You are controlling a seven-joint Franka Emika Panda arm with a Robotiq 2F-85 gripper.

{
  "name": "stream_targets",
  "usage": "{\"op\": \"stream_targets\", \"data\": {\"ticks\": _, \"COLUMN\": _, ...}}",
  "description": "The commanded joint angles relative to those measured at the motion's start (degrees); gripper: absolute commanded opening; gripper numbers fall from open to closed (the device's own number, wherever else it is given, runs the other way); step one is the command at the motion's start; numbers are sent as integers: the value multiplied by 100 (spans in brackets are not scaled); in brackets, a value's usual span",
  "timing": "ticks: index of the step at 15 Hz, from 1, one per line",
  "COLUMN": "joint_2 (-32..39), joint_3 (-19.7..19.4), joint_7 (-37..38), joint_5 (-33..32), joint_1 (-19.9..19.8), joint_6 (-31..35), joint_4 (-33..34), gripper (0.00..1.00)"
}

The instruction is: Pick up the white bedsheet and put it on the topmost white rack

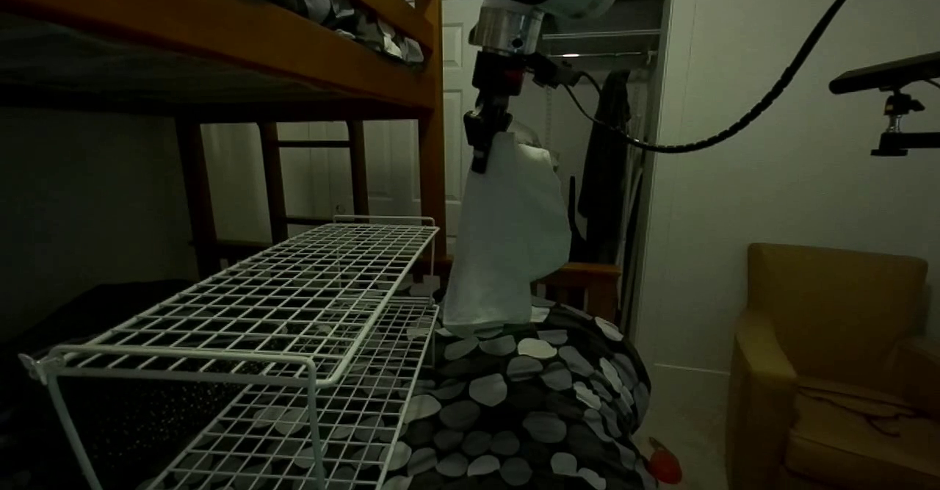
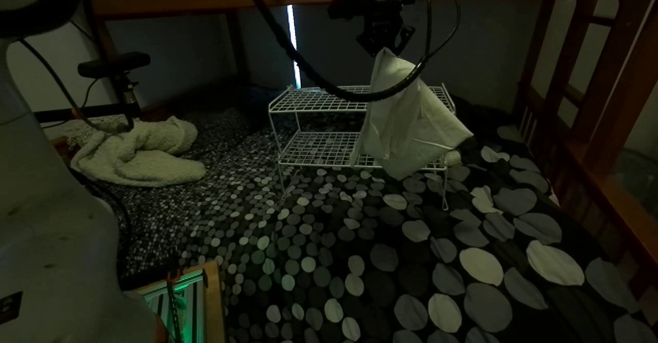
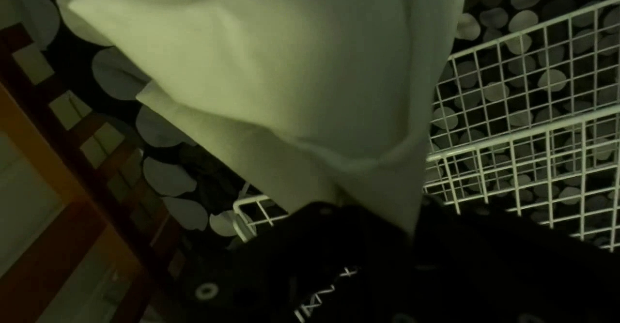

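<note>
The white bedsheet (image 1: 507, 233) hangs in loose folds from my gripper (image 1: 482, 158). The gripper is shut on its upper edge; the fingertips are partly hidden by cloth and dark in the wrist view (image 3: 373, 216). The white wire rack has a topmost shelf (image 1: 272, 284) and a lower shelf (image 1: 367, 391), and stands on the bed. The gripper is above the topmost shelf's height. In an exterior view the sheet (image 2: 411, 122) hides the rack's right part (image 2: 318, 110). In the wrist view the sheet (image 3: 290, 71) hangs beside the rack's rail (image 3: 523, 136). I cannot tell whether its lower edge touches the bed.
The upper bunk's wooden rail (image 1: 220, 42) overhangs the rack. Dotted bedding (image 1: 514, 402) lies below. A cream blanket (image 2: 144, 152) lies on the bed. A black cable (image 2: 308, 70) loops from the arm. A ladder (image 1: 316, 145) and a tan armchair (image 1: 837, 314) stand farther off.
</note>
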Motion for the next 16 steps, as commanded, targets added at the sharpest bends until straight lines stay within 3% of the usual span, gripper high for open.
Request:
{"op": "stream_targets", "data": {"ticks": 1, "joint_2": 46, "joint_3": 25, "joint_7": 27, "joint_5": -141, "joint_1": 73, "joint_6": -26, "joint_4": 109, "gripper": 4}}
{"op": "stream_targets", "data": {"ticks": 6, "joint_2": 141, "joint_3": 58, "joint_7": 37, "joint_5": -264, "joint_1": 113, "joint_6": -30, "joint_4": 213, "gripper": 1}}
{"op": "stream_targets", "data": {"ticks": 10, "joint_2": 146, "joint_3": 175, "joint_7": -396, "joint_5": -389, "joint_1": 237, "joint_6": 79, "joint_4": 483, "gripper": 1}}
{"op": "stream_targets", "data": {"ticks": 16, "joint_2": 563, "joint_3": 427, "joint_7": -1243, "joint_5": -511, "joint_1": 511, "joint_6": -704, "joint_4": 1512, "gripper": 1}}
